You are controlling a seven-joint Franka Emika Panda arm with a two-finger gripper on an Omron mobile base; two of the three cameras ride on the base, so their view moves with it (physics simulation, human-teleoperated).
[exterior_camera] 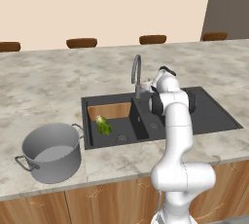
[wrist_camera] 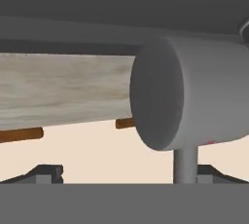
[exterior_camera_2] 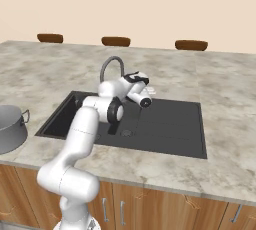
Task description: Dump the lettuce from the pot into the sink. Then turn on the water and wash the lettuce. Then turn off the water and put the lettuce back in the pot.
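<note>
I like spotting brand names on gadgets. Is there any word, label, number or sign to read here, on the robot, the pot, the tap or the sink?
None: no readable text anywhere.
The pot: plain grey metal, no marking.
The tap and the sink: no brand or sign.
The robot arm: plain white and dark, no lettering.
In the hand view, a small reddish spot on the underside of the tap lever is too small to tell as writing.
</note>
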